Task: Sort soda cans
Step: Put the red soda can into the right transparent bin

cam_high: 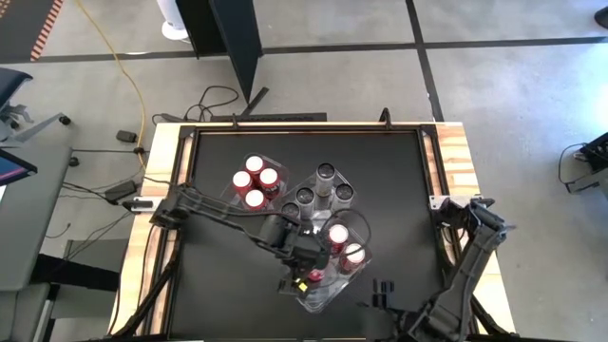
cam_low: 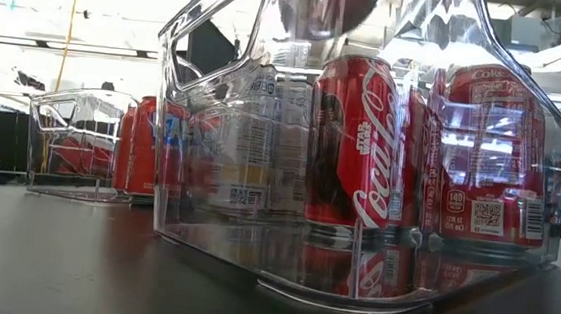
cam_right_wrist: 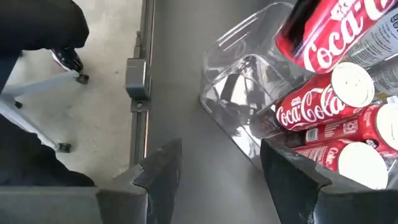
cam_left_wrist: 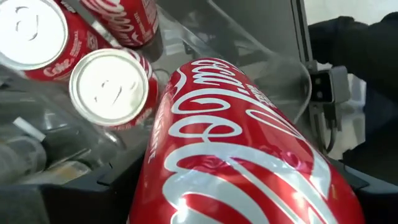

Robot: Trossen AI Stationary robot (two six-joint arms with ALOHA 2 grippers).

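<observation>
High view: left gripper (cam_high: 309,269) clamping red can (cam_high: 314,276) over clear tray (cam_high: 318,296), right gripper (cam_right_wrist: 221,168) open near table edge (cam_high: 454,171).

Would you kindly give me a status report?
Left gripper shut on red can above near tray. Right gripper open, parked right. Nothing in the way.

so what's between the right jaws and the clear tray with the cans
Nothing: the right wrist view shows only bare dark table between the right gripper, jaws open, and the clear tray holding the soda cans.
</observation>
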